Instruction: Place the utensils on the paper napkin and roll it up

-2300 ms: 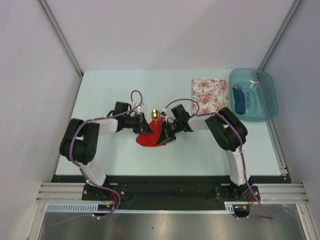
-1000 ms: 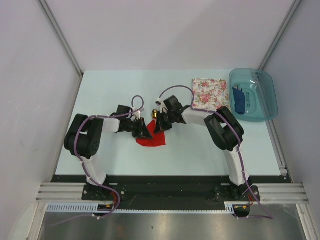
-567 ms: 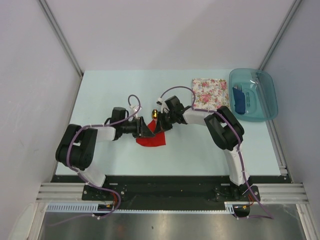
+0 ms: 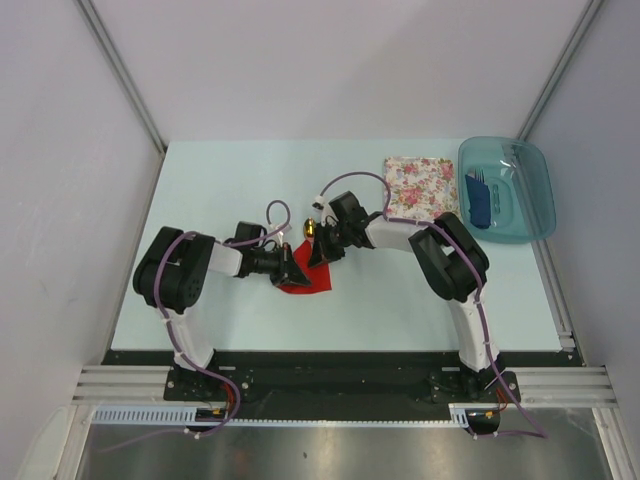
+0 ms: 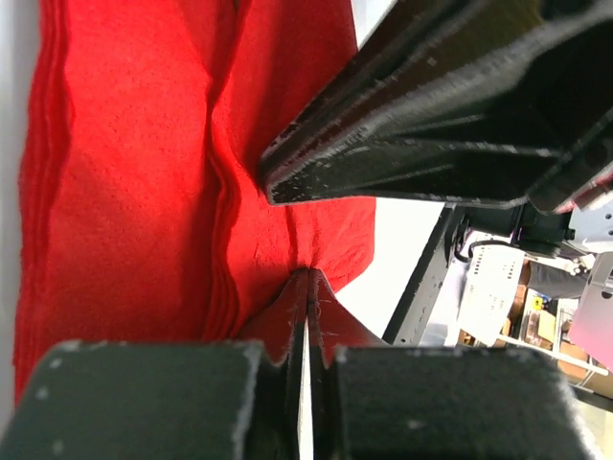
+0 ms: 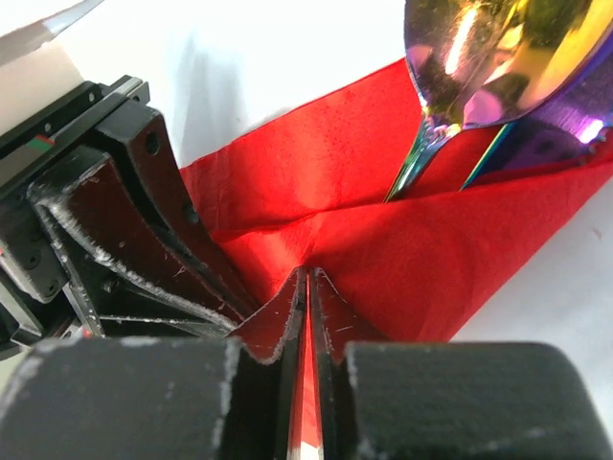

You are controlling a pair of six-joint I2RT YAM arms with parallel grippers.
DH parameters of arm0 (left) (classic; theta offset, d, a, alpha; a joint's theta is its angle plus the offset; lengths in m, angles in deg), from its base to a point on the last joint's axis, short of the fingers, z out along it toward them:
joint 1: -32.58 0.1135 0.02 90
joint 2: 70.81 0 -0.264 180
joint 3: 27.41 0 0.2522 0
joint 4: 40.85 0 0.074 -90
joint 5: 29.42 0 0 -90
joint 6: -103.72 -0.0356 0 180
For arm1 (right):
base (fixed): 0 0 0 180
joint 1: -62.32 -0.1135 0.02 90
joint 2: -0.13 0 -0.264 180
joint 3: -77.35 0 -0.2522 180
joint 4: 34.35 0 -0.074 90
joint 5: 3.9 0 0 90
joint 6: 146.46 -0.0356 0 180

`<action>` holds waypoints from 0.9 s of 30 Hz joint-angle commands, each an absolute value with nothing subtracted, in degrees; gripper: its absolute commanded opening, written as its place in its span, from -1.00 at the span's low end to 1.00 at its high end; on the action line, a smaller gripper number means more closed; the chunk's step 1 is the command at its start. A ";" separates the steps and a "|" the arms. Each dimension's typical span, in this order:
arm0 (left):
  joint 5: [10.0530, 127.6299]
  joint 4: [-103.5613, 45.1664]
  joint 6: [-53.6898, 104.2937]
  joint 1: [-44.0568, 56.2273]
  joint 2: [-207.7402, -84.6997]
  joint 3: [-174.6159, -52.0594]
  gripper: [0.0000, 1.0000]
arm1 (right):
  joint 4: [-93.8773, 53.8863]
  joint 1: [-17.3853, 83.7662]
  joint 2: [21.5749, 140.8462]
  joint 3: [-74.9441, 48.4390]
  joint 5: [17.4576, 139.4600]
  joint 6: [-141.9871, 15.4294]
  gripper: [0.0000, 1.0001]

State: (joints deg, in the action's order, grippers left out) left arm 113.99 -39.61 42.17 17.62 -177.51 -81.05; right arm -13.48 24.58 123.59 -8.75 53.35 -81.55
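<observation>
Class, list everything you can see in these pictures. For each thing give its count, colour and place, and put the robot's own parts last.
paper napkin: one, red, mid-table, folded over the utensils.
utensils: at least two, iridescent gold, heads poking out of the fold.
floral napkin: one, white with pink flowers, far right of the table.
plastic bin: one, clear teal, right of the floral napkin.
blue napkin: one, dark blue, with silvery cutlery, inside the bin.
table: one, pale green.
left gripper: black, pinching the napkin.
right gripper: black, shut and pressing on the napkin.

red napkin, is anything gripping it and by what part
Only the left gripper. The left gripper pinches a raised fold of the napkin between shut fingertips; the right gripper only presses on it.
</observation>
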 commanded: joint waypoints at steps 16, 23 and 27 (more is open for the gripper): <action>105.49 -35.88 38.33 17.91 -179.80 -81.42 -1.00 | -7.59 22.59 122.72 -4.34 60.44 -77.29 -0.94; 107.16 -37.19 37.89 17.91 -175.77 -80.55 -0.59 | -5.22 22.42 127.56 -4.34 64.91 -75.19 -1.00; 110.15 -41.41 40.17 17.82 -168.83 -77.65 -0.36 | -5.03 22.33 127.66 -5.39 65.36 -74.66 -1.00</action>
State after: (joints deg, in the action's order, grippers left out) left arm 112.94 -38.78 41.62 17.45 -174.08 -79.98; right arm -7.49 22.77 124.11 -4.75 59.51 -77.63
